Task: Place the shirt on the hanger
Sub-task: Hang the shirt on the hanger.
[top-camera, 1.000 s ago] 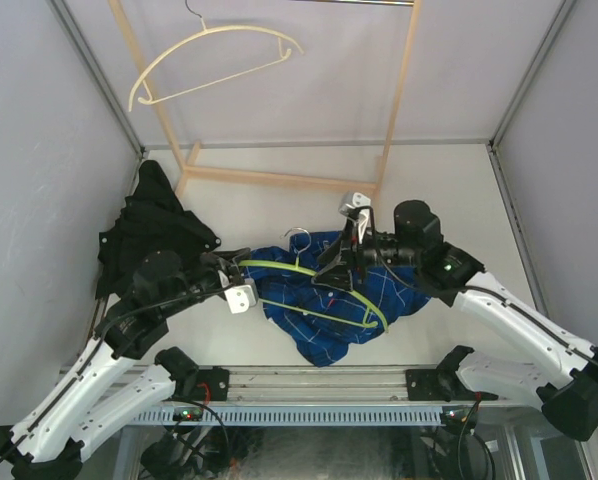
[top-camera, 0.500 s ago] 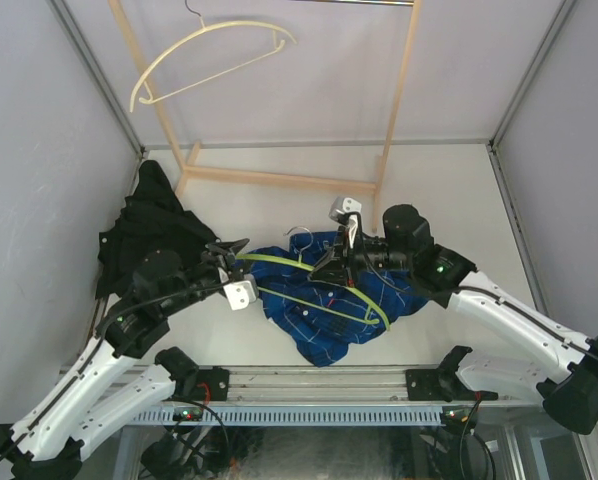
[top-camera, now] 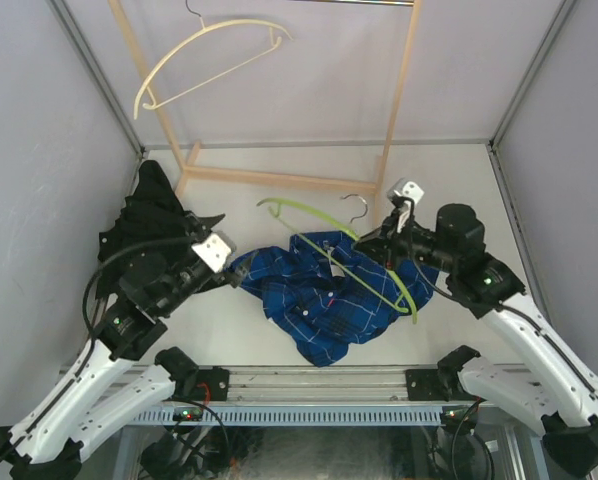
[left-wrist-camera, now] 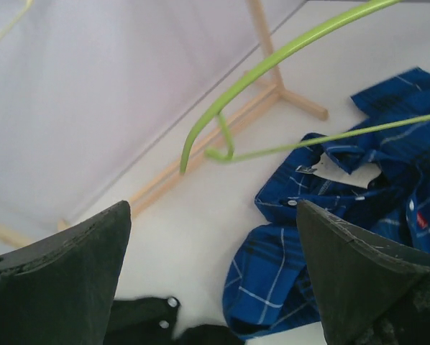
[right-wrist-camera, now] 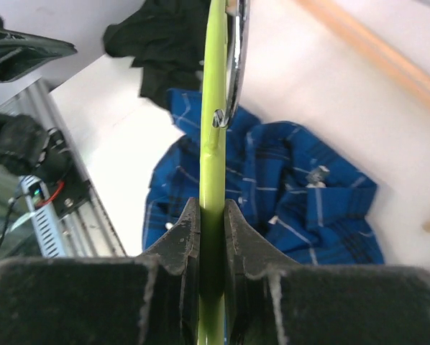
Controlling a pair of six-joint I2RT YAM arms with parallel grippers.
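I have the hanger (top-camera: 351, 252) clenched in the right fingers (right-wrist-camera: 190, 237), gripped on the green bar just by its silver hook. It slants across the far and right side of the shirt (top-camera: 324, 300); I cannot tell whether it touches the cloth. The shirt lies crumpled on the worktop (top-camera: 459, 190), not on the hanger, with its near hem close to the worktop's front edge. My left fingers (left-wrist-camera: 71, 273) are spread wide and grasp nothing, hovering just left of the shirt. Left of the shirt a black garment (top-camera: 149, 225) is heaped against the side wall. Beyond the shirt stands the wooden rack (top-camera: 279, 180), with bare worktop between them and to the shirt's right.
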